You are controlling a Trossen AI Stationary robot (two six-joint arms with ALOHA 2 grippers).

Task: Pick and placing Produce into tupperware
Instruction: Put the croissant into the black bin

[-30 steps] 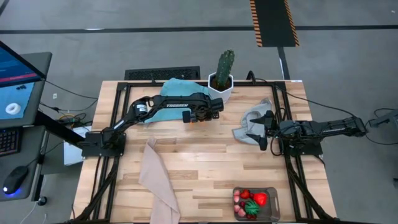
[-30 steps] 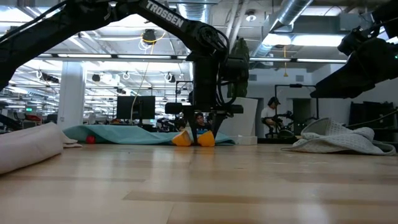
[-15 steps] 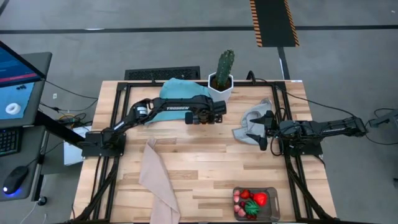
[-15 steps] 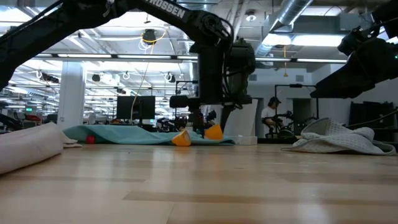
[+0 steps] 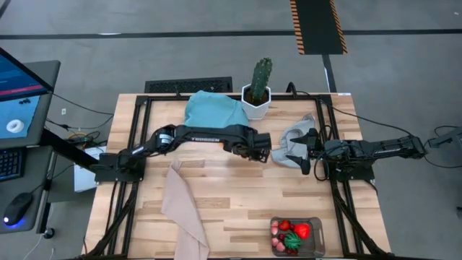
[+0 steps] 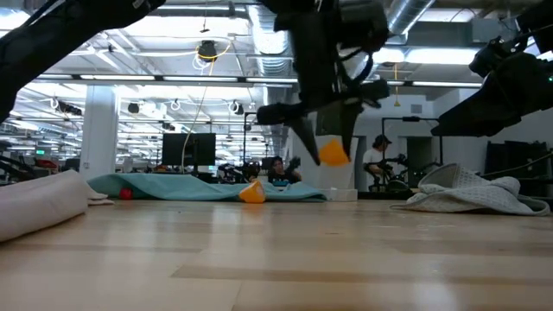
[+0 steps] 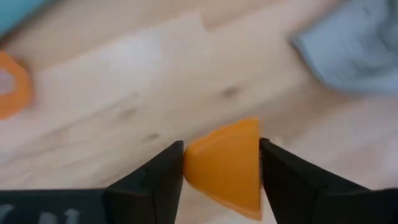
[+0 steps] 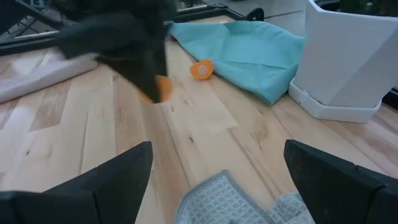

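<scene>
Left arm lettering: white brand lettering runs along the upper link of the left arm (image 5: 206, 134) in the high view, too small to read for certain
Low view: no readable text
Left wrist view: no readable text
Right wrist view: no readable text
Monitor (image 5: 18, 94) at far left: blue screen, nothing legible

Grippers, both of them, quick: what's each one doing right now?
Left gripper: shut on an orange wedge-shaped toy piece, lifted off the table.
Right gripper: open, empty, over the grey cloth.
</scene>
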